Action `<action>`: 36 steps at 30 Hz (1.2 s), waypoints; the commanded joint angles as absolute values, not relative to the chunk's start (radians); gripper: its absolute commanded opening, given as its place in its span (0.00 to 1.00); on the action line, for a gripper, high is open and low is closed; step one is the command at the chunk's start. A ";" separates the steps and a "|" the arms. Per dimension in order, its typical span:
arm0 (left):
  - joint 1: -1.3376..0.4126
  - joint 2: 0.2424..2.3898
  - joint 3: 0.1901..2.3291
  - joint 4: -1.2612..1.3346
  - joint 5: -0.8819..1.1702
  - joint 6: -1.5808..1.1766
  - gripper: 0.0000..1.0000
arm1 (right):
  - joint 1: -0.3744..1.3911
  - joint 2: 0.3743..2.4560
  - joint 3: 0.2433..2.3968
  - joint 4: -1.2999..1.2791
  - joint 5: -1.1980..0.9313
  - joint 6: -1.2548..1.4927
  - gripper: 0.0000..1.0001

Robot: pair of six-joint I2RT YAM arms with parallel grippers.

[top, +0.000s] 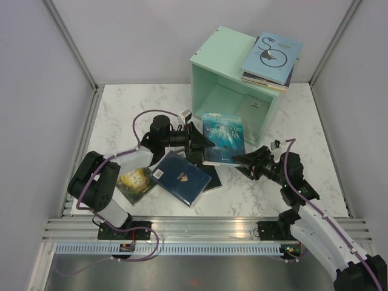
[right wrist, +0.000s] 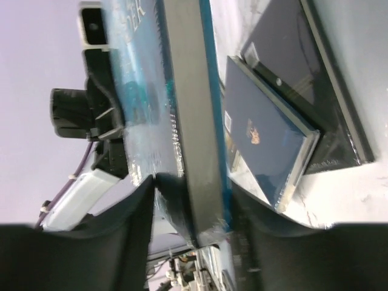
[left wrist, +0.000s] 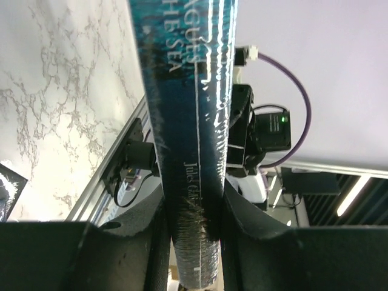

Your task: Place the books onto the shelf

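Observation:
A teal sea-cover book (top: 224,136) is held up in the air in front of the mint-green shelf (top: 209,57), whose open face looks toward the arms. My left gripper (top: 205,143) is shut on its spine (left wrist: 188,91), one finger on each side. My right gripper (top: 239,159) is at the book's lower right corner, its jaws closing around it. A navy book (top: 180,177) lies flat on a black book (top: 212,177), with a green-gold book (top: 136,183) beside them. A light blue swirl book (top: 273,56) tops a small stack on the shelf's roof.
A small white tag (top: 255,104) lies inside the shelf. Grey enclosure walls ring the marble table (top: 121,115). An aluminium rail (top: 200,233) runs along the near edge with both arm bases on it. The navy book (right wrist: 260,133) lies to the left of my right fingers.

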State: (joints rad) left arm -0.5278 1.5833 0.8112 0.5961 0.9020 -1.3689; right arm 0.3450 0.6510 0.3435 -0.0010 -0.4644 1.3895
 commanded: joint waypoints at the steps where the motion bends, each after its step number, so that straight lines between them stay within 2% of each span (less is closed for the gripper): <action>1: -0.523 1.588 0.861 0.851 0.954 -1.454 0.02 | 0.350 0.614 0.311 0.100 -0.456 1.462 0.42; 3: -0.526 1.601 0.870 0.848 0.957 -1.456 0.02 | 0.350 0.603 0.302 0.107 -0.448 1.470 0.35; 9: -0.532 1.623 0.887 0.825 0.992 -1.450 0.02 | 0.350 0.598 0.276 0.164 -0.407 1.489 0.32; 11: -0.540 1.631 0.911 0.754 1.021 -1.425 0.02 | 0.351 0.607 0.261 0.245 -0.397 1.515 0.40; 12: -0.549 1.646 0.920 0.741 1.032 -1.408 0.02 | 0.350 0.615 0.252 0.277 -0.393 1.522 0.49; 14: -0.561 1.663 0.943 0.729 1.063 -1.404 0.02 | 0.350 0.650 0.252 0.348 -0.390 1.534 0.57; 18: -0.591 1.678 0.956 0.703 1.072 -1.391 0.02 | 0.351 0.712 0.265 0.409 -0.385 1.528 0.57; 24: -0.592 1.675 0.969 0.620 1.065 -1.326 0.02 | 0.351 0.724 0.288 0.410 -0.368 1.520 0.33; 25: -0.592 1.677 0.983 0.567 1.057 -1.309 0.02 | 0.351 0.716 0.288 0.393 -0.368 1.520 0.33; 33: -0.583 1.660 1.005 0.442 0.986 -1.215 0.02 | 0.351 0.552 0.282 0.206 -0.336 1.522 0.54; 36: -0.583 1.652 1.003 0.422 0.947 -1.201 0.02 | 0.350 0.514 0.272 0.198 -0.319 1.552 0.56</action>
State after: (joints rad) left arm -0.5858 1.6989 0.9657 0.4309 0.9752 -1.3075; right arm 0.3500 0.5583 0.2508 0.1535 -0.3634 1.5341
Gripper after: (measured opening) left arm 0.360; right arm 0.561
